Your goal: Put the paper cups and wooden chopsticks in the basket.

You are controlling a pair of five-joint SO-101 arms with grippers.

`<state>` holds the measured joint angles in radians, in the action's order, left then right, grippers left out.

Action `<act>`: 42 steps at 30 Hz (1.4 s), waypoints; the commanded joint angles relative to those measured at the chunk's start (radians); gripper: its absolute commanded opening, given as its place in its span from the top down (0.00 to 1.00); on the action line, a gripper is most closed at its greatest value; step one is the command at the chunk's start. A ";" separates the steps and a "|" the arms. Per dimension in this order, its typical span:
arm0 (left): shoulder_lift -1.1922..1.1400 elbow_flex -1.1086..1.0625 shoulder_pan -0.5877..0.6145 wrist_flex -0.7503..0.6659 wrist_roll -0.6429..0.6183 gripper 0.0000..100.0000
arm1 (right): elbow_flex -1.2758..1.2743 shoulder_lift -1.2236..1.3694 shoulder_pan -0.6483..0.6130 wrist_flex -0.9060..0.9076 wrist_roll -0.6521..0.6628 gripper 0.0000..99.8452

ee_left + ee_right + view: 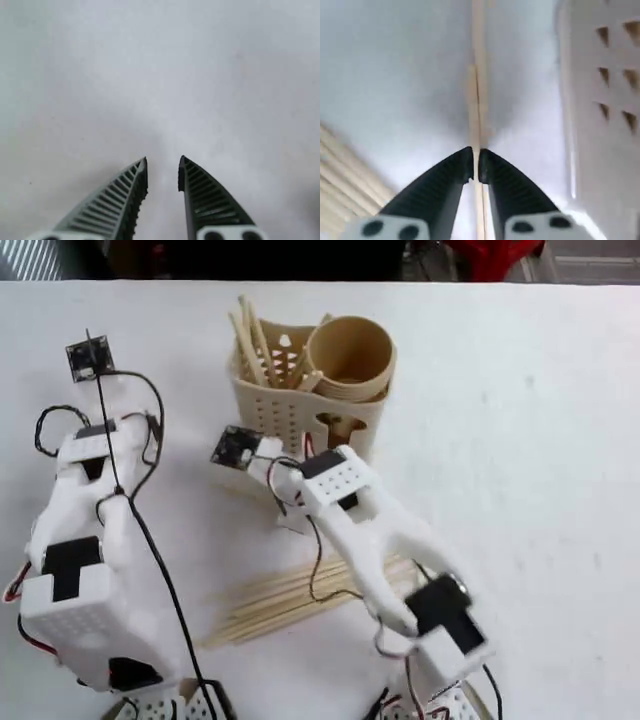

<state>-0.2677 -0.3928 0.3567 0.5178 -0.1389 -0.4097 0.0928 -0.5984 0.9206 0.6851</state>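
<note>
A cream perforated basket [290,410] stands at the back of the white table. It holds stacked paper cups [350,360] and several wooden chopsticks [255,340] standing upright. More chopsticks lie in a loose pile [290,600] near the front. My right arm [345,500] points down just in front of the basket. My right gripper [476,162] is shut on a thin pair of chopsticks [477,90], with the basket wall [600,125] close beside it. My left gripper [162,167] hangs slightly open over bare table, holding nothing.
The left arm [85,530] sits at the table's left side, and black cables trail from both arms. The pile's edge [345,170] also shows beside the right gripper. Bare table [540,460] stretches right of the basket.
</note>
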 commanded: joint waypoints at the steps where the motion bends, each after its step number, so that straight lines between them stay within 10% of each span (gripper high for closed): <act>1: 0.004 0.044 -0.005 -0.018 0.014 0.88 | 0.006 -0.222 0.002 0.054 -0.051 0.98; 10: 0.004 0.044 -0.005 -0.017 0.014 0.88 | -0.015 -0.515 -0.015 0.186 -0.074 0.98; 21: 0.005 0.031 -0.005 -0.020 0.014 0.89 | -0.110 -0.018 -0.021 -0.064 0.029 0.81; 42: 0.005 0.032 -0.007 -0.023 0.014 0.89 | -0.080 -0.122 0.008 0.010 -0.032 0.98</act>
<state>-0.2677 -0.3928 0.3567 0.5148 -0.1389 -0.4634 0.1297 -0.5877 0.9268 0.6836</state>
